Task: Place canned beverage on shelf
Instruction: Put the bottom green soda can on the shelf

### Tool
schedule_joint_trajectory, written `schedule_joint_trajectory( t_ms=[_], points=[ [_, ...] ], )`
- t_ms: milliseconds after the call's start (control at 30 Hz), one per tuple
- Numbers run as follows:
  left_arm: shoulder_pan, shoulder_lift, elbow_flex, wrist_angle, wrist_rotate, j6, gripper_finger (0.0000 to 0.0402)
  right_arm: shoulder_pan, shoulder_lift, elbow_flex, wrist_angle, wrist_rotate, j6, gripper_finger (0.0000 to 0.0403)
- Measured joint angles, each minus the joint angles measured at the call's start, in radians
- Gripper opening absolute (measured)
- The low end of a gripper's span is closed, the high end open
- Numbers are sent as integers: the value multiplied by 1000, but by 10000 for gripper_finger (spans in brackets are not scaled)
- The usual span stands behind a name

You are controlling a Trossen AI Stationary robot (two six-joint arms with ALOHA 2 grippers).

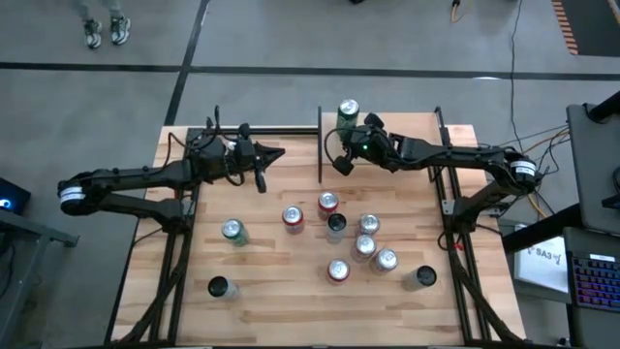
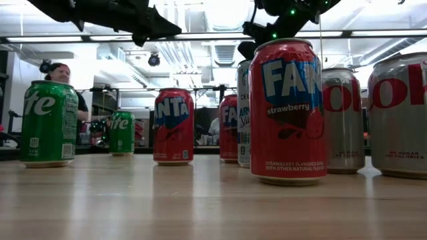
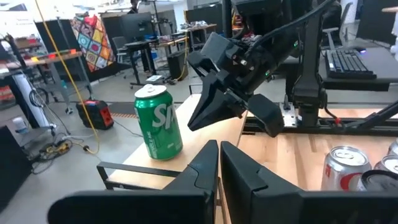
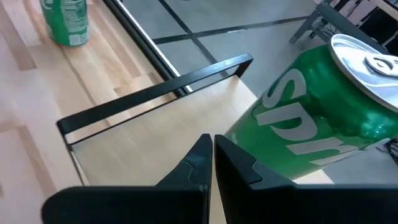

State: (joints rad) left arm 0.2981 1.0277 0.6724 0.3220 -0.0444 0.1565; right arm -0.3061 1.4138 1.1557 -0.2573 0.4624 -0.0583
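Note:
A green Sprite can (image 1: 347,111) stands upright on its base at the far left corner of the shelf (image 1: 417,124), a light board edged by black posts at the table's far middle. The left wrist view shows the can (image 3: 158,122) on the board (image 3: 214,134). My right gripper (image 1: 339,163) is shut and hovers over the shelf, just on the near side of the can (image 4: 317,124). My left gripper (image 1: 280,153) is shut, holds nothing, and hangs level above the table left of the shelf, pointing toward it. My right gripper's shut fingers (image 4: 236,165) stand close beside the can's side wall (image 4: 273,146), slanting down from the table's right. I cannot tell whether they touch it. The can stands upright on the shelf board.
Several cans stand on the tabletop nearer the front: a green one (image 1: 233,231), red ones (image 1: 294,217) and silver ones (image 1: 385,260). A red Fanta can (image 2: 288,110) is closest in the low view. A person (image 2: 60,72) is in the room behind.

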Motion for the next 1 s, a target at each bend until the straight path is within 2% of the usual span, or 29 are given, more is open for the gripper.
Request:
schedule_joint_trajectory(
  t_ms=[467,567,767,1000],
  points=[
    [82,-79,0,-44,22,160,1,7,0,0,0,-3,137,9],
    [115,-96,0,-84,115,159,1,7,0,0,1,-3,156,9],
    [170,-116,0,-92,376,173,0,5,0,0,18,-3,166,9],
    [198,-121,-16,-90,403,154,0,5,0,0,39,-46,180,9]
  ],
)
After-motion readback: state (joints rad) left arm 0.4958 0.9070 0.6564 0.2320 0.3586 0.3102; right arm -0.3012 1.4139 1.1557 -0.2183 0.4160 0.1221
